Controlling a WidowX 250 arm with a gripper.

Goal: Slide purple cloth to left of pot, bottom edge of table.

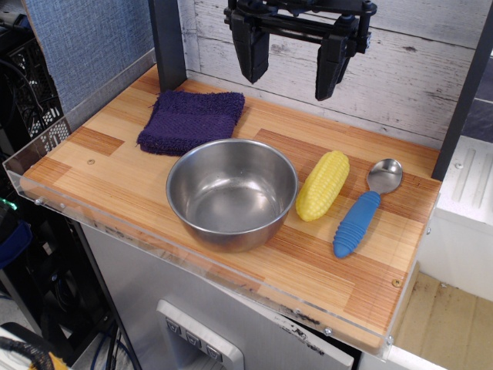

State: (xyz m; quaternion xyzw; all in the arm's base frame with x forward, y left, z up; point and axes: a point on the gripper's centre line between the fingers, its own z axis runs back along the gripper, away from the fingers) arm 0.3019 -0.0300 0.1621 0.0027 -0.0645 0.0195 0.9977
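**A:** Going from the left of the frame, what was there?

**B:** The cloth (pixel 191 121) lay flat in the upper left, near the table's (pixel 100 173) far edge. Its lower right edge sat just beside the pot's (pixel 232 192) rim; whether they touched I couldn't tell. Right of the pot lay a toy corn (pixel 323 185), then a spoon (pixel 364 210), both slanted the same way.

**A:** And the gripper?

**B:** The gripper (pixel 291 77) hung at the top centre of the frame, fingers spread apart and holding nothing, well above the wood.

**A:** So which way did the cloth lie from it?

**B:** Down and to the left in the frame. The left finger (pixel 253 54) was the nearer one, ending just above the cloth's upper right corner. The cloth was roughly square, so no long axis really mattered.

**A:** The goal spot?

**B:** Left of the pot, toward the lower edge of the table, bare planks. I'd judge the move called for dropping onto the cloth, then dragging it down-left past the pot's rim.
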